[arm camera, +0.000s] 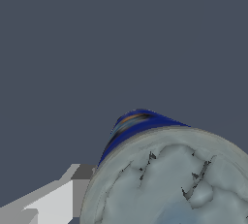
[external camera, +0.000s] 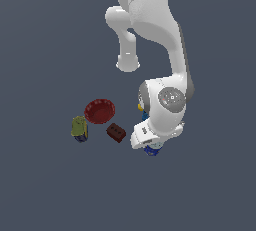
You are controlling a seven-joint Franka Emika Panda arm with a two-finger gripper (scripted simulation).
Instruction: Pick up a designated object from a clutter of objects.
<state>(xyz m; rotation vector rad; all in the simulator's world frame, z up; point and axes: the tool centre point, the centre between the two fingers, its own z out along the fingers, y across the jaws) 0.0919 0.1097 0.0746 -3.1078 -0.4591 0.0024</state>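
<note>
The blue can [external camera: 152, 151] with its pale silvery top stands under my hand in the exterior view, mostly covered by it. In the wrist view the can [arm camera: 169, 179] fills the lower part of the picture, very close, top towards the camera. My gripper [external camera: 149, 147] is down around the can. One white finger [arm camera: 53, 203] lies against the can's side; the other finger is out of view. The jaws look closed on the can.
A red bowl [external camera: 99, 111], a dark red brick [external camera: 116, 132] and a yellow-green can [external camera: 79, 128] lie to the exterior view's left of my hand. A small yellow-and-blue piece [external camera: 141, 108] peeks out behind the wrist. The floor is flat dark grey.
</note>
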